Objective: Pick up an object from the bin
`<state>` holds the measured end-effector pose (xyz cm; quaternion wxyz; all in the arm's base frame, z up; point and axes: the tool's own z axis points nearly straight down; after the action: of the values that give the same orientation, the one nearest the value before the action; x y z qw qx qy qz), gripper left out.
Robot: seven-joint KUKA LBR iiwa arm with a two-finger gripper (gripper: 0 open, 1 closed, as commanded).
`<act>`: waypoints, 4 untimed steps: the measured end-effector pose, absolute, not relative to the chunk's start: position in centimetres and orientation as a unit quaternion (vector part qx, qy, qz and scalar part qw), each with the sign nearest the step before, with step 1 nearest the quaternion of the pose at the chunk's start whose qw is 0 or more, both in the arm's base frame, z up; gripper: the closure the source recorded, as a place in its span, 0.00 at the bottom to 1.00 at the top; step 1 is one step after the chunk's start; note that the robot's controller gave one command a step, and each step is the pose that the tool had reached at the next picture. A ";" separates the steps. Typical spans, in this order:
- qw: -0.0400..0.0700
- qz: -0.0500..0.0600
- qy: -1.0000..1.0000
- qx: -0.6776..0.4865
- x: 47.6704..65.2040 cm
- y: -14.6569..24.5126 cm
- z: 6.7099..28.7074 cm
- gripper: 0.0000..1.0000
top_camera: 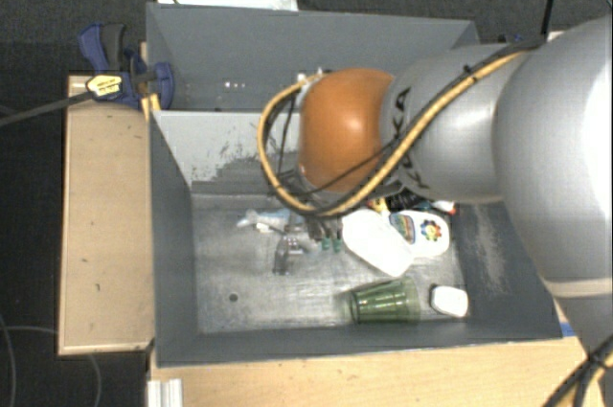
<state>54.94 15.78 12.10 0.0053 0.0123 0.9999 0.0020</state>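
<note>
View: camera view, looking down into the bin.
Hand: the hand (285, 252) hangs low over the bin (177, 233) floor, under the orange cover (340, 127) and looped cables (273, 168). I cannot tell how far open it is, and nothing shows in its hold.
Nearest thing: a pale blue-white scrap (261, 222) lies just beside the hand, on the side away from the arm and a little toward the far wall. I cannot tell whether they touch.
Also close: a small green bit (330, 243) lies near the hand on the arm's side.
Task's thing: probably the scrap, being closest, though none is taken yet.
Doing it well: centre over the scrap before closing. It looks thin and flat, so go right down to the floor, close gently and lift straight up. Keep the cables clear of the far wall.
Risk: a flat scrap may slide away or slip out on the lift.
Bottle: a white bottle (375, 244) with a coloured label lies on its side beyond the green bit, on the arm's side. Its contents are hidden.
Cup: a green see-through cup (383, 303) lies on its side toward the near rim. Nothing shows inside it.
Lump: a small white lump (448, 302) lies just past the cup, farther from the hand.
Bin: besides these, it holds a few dark things tucked under the arm.
</note>
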 end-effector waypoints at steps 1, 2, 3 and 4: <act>0.001 0.000 0.994 0.109 57.0 11.0 10.7 0.00; 0.003 0.000 0.999 0.050 57.3 11.4 12.6 0.00; 0.002 0.001 0.985 0.172 56.6 12.4 8.4 0.00; 0.005 0.003 0.976 0.217 55.5 11.1 7.4 1.00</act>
<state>55.49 11.07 7.39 0.0052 0.2169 0.9762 0.0027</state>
